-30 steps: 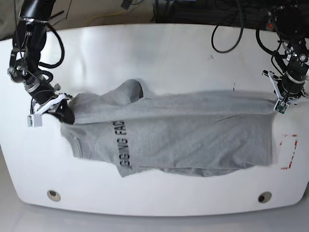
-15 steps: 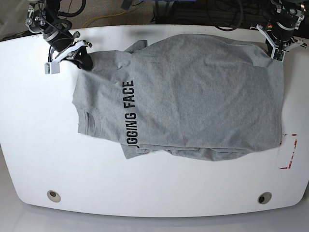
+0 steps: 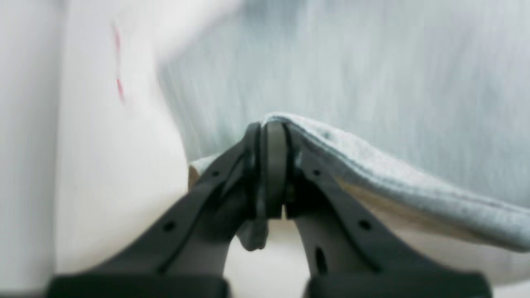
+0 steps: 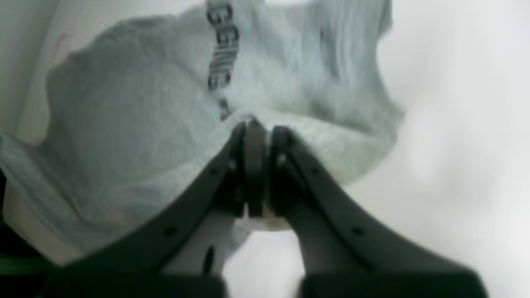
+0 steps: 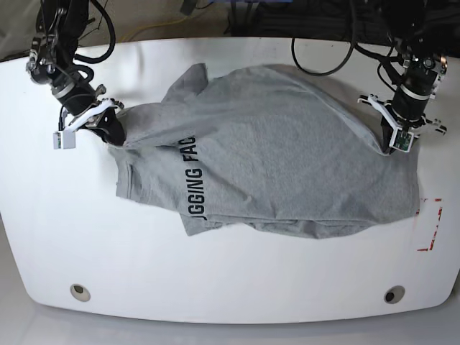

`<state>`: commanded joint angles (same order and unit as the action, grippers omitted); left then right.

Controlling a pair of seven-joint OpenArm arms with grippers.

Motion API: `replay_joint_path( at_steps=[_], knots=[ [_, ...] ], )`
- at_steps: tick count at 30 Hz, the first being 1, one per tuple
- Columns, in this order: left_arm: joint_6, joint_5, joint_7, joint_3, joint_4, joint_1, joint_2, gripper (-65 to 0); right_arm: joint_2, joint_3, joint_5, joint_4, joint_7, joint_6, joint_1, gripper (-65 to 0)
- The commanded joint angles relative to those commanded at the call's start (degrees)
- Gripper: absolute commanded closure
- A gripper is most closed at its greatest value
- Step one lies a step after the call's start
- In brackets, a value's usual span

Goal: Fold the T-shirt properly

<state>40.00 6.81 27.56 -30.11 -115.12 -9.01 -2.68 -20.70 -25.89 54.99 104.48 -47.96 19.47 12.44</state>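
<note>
On the white surface (image 5: 237,287): the T-shirt (image 5: 287,165) lies spread across the middle, grey, rumpled, its lower edge folded under itself.
Lettering: black capitals run sideways down the cloth near its left part in the base view; only "GGING FAC" can be read there.
Right gripper (image 5: 113,133): at the base view's left, jaws closed on a bunched edge of the T-shirt (image 4: 136,124); the wrist view shows the right gripper (image 4: 256,136) pinching cloth just below the blurred letters.
Left gripper (image 5: 392,144): at the base view's right, jaws clamped on the opposite edge; in the wrist view the left gripper (image 3: 271,132) holds a thick hem of the T-shirt (image 3: 372,82) raised off the surface.
Cloth between the grips: sags, not taut.
Red marking (image 5: 430,224): on the surface just beside the T-shirt's right edge.
</note>
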Motion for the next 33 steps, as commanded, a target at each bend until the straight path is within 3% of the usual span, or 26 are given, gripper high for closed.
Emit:
replay_joint_path(
  at_steps=[5,11,14,19,22,27,33],
  knots=[
    [0.0,12.5,4.6,6.5,0.0,11.7,0.1,0.0,-3.8,0.4,0.0,-6.1,-0.2,0.09,-10.3,0.0],
    [0.0,20.4,10.4,8.6,1.4,28.0,0.1,0.0,-8.9,7.9,0.0,-16.5,-0.3,0.09,-26.5,0.0],
    [0.0,21.8,13.5,8.6,1.8,35.1,-0.7,0.0,-10.0,11.0,0.0,-22.5,-0.2,0.09,-34.8,0.0],
    [0.0,21.5,18.7,11.5,2.0,45.2,-6.5,0.0,-13.2,19.3,0.0,-33.5,0.0,0.26,-51.8,0.0],
    [0.0,21.5,21.5,12.7,2.3,50.8,-8.4,0.0,-13.9,24.2,-0.1,-38.4,0.1,0.44,-61.5,0.0],
    [0.0,21.9,21.9,12.7,6.5,59.3,-9.3,0.0,-14.2,32.7,-0.1,-45.6,1.1,0.53,-76.4,0.0],
    [0.0,21.9,22.0,12.7,8.7,68.0,-10.3,0.0,-14.2,38.7,0.0,-48.5,1.6,0.53,-87.2,0.0]
  ],
)
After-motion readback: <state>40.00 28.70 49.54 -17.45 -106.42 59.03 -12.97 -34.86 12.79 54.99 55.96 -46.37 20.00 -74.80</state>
